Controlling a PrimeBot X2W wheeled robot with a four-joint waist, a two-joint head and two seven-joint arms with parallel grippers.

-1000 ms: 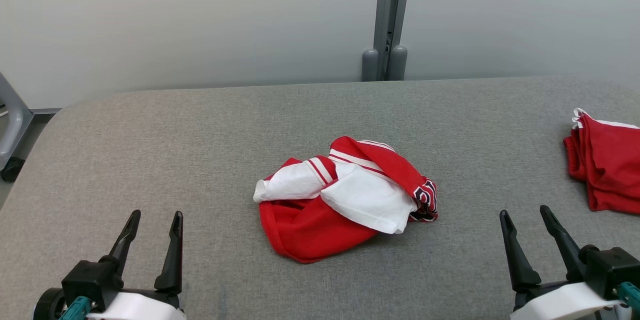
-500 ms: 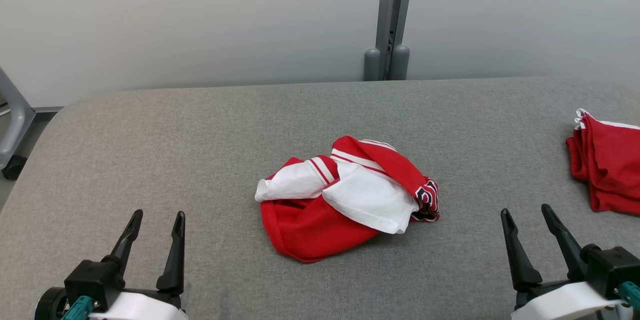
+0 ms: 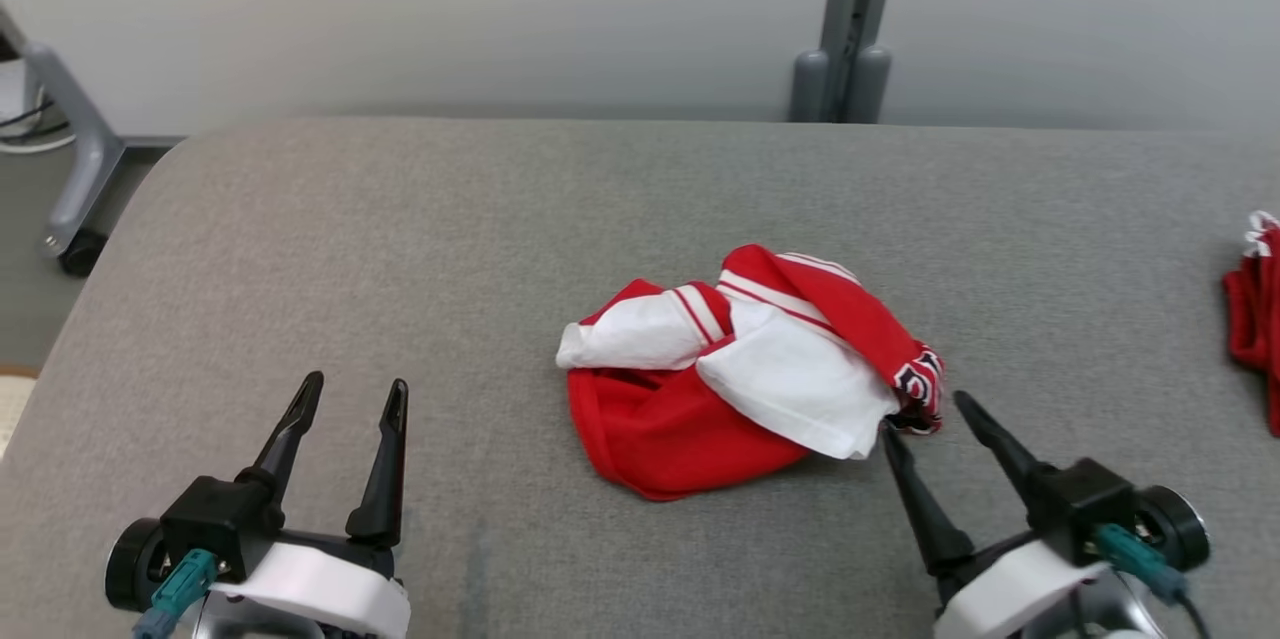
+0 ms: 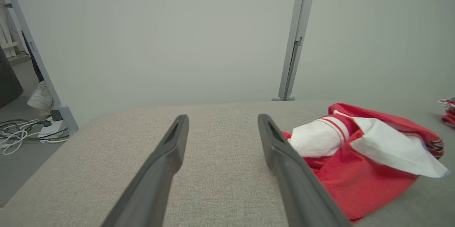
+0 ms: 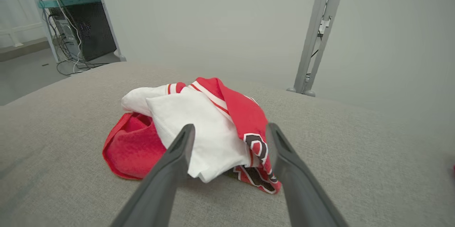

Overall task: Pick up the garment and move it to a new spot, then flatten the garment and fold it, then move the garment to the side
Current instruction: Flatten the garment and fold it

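A grey fabric-covered table [image 3: 400, 219] is seen from the head view, its rounded corner at 10 o'clock. A crumpled red and white garment [image 3: 745, 374] lies in a heap just right of the table's middle. Its red body bulges toward 6 o'clock. 2 white folds edged with red stripes lie across the top, and a patch of dark lettering shows at its 3 o'clock edge.

The left gripper [image 3: 355, 381] sits at 7 o'clock in the head view, well apart from the garment. Its 2 dark fingers point toward 12 o'clock with a plain gap between them and bare table showing through. In the left wrist view the garment lies at 3 o'clock, beyond the right-hand finger.

The right gripper [image 3: 922, 413] sits at 5 o'clock, angled toward 11 o'clock, its jaws spread apart. Its fingertips are just beside the garment's 4 o'clock corner, next to the lettering. Whether they touch the cloth cannot be told. In the right wrist view the white fold and the lettered hem show between and beyond the 2 fingers [image 5: 177, 156], and the cloth lies loose on the table, not gripped.

A second red cloth [image 3: 1255, 319] lies at the table's 3 o'clock edge, well apart from the garment. A pale grey wall [image 3: 450, 9] stands behind the table, with a grey upright post [image 3: 850, 9] at 1 o'clock. A grey frame leg [image 3: 75, 169] stands on the floor at 10 o'clock. The right wrist view shows a dark computer tower [image 5: 85, 31] with cables at 11 o'clock.
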